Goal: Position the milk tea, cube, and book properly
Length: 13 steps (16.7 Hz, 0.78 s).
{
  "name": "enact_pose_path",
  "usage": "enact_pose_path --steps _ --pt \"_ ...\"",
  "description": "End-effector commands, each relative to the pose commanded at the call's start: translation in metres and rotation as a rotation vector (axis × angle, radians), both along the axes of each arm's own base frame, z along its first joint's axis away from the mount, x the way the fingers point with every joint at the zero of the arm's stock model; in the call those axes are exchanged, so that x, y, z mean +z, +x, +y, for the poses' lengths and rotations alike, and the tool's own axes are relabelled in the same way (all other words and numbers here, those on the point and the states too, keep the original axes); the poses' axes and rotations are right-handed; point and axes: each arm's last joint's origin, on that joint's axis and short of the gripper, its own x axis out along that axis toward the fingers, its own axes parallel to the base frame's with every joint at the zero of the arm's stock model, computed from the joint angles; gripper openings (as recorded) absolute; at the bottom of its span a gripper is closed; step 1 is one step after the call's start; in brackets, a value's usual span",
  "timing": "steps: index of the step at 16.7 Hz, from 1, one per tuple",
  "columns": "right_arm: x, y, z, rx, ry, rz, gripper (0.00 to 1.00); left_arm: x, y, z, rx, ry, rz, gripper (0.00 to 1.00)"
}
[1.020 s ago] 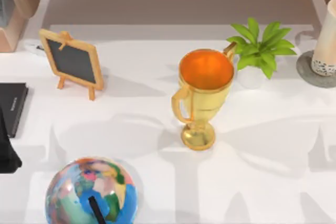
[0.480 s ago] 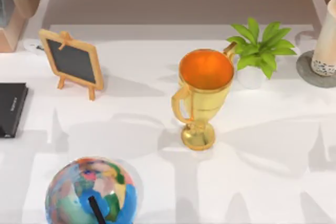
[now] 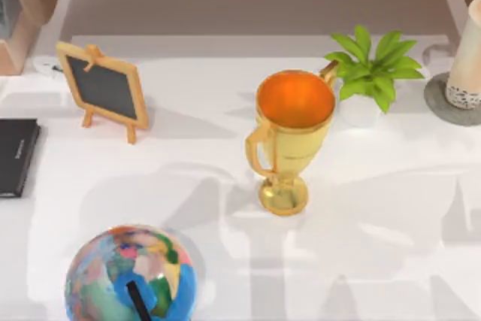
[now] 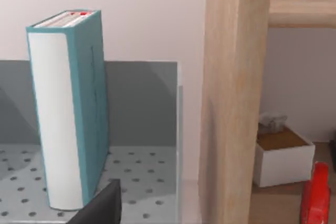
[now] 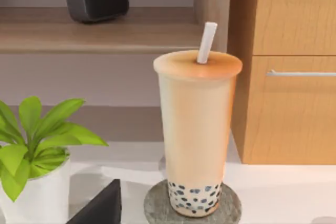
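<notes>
Left wrist view: dark finger tip (image 4: 102, 205) low in frame, grip state impossible to tell. Just beyond, book (image 4: 71, 108) upright on a dotted grey tray (image 4: 147, 179), long axis vertical, pale pages facing the camera, teal cover. Right wrist view: milk tea (image 5: 197, 129) upright on a grey coaster (image 5: 157, 205), straw (image 5: 206, 42) up, dark pearls at base; grip likewise unclear.

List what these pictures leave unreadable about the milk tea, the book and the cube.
- Milk tea: cut off by the top view's right edge; whole in the right wrist view, on a grey coaster.
- Book: upright in a grey tray in the left wrist view; title out of sight.
- Cube: its place cannot be told.
</notes>
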Motion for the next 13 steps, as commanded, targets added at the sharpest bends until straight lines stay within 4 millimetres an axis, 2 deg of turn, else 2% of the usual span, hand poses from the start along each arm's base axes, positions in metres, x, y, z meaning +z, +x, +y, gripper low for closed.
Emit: enact_pose_path --steps 3,7,10,13 --pt "0.000 0.000 0.000 0.000 0.000 0.000 1.00 0.002 0.071 0.034 0.005 -0.006 0.025 1.00" --pt "0.000 0.000 0.000 0.000 0.000 0.000 1.00 -0.028 0.152 0.082 0.001 -0.014 0.049 1.00" --pt "0.000 0.000 0.000 0.000 0.000 0.000 1.00 -0.054 0.189 0.110 -0.006 -0.015 0.052 1.00" --pt "0.000 0.000 0.000 0.000 0.000 0.000 1.00 -0.069 0.206 0.124 -0.012 -0.013 0.047 1.00"
